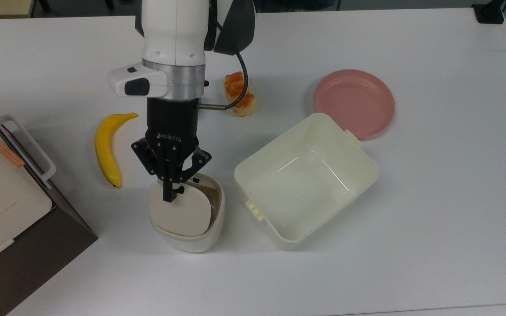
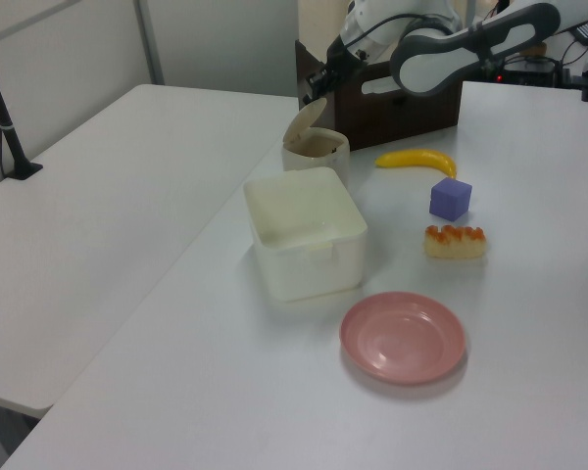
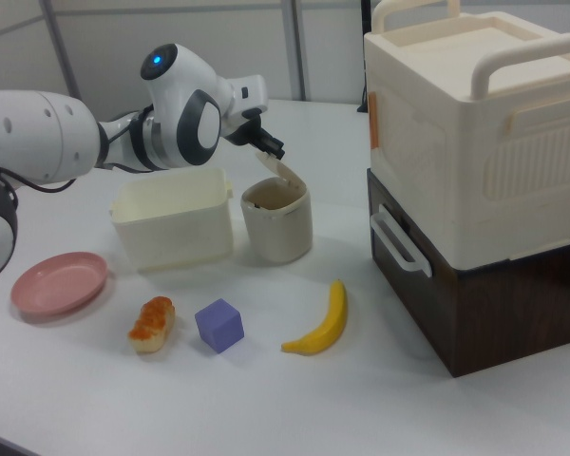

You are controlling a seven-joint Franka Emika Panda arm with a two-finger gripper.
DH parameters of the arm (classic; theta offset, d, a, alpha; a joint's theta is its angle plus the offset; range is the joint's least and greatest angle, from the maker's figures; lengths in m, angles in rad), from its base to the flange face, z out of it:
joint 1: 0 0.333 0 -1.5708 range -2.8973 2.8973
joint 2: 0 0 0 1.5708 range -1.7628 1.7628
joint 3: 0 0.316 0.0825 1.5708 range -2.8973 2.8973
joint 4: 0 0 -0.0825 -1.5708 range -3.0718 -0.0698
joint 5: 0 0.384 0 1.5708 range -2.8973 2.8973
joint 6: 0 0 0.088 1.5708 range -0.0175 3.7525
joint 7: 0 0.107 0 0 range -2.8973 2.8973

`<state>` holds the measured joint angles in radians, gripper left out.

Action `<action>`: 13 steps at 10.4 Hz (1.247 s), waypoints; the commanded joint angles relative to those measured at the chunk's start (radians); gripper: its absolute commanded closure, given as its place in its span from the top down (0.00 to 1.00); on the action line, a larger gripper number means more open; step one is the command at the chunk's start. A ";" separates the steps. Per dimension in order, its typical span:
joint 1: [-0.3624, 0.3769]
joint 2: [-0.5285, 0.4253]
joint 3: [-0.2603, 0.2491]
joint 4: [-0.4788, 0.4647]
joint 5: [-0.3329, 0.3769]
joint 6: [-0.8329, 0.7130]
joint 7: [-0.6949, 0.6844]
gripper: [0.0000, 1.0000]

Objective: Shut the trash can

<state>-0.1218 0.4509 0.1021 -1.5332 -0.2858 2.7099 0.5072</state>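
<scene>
The end effector (image 1: 170, 196), its fingers drawn close together and holding nothing, presses down on the tilted beige lid (image 1: 182, 214) of the trash can (image 1: 191, 240), which is partly open. The trash can stands on the white table (image 1: 433, 197) just left of the cream tub (image 1: 305, 180) in the top view, with the banana (image 1: 106, 149) farther to the top view's left.

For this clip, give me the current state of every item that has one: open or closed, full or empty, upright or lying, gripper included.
trash can: upright, not closed
lid: partly lowered, tilted, a gap left
gripper: shut, fingers on the lid
tub: upright, open, empty
pink plate: empty, flat on the table
banana: lying on the table
purple cube: resting on the table
</scene>
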 commanded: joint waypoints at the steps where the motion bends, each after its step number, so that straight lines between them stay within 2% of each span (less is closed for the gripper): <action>1: 0.004 -0.095 -0.007 -0.113 -0.032 0.010 0.027 0.00; 6: -0.002 -0.095 -0.007 -0.130 -0.049 0.008 0.024 0.00; 13: 0.004 -0.086 -0.007 -0.197 -0.108 0.008 0.025 0.00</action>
<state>-0.1246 0.3981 0.1020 -1.6776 -0.3681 2.7099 0.5072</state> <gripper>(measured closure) 0.991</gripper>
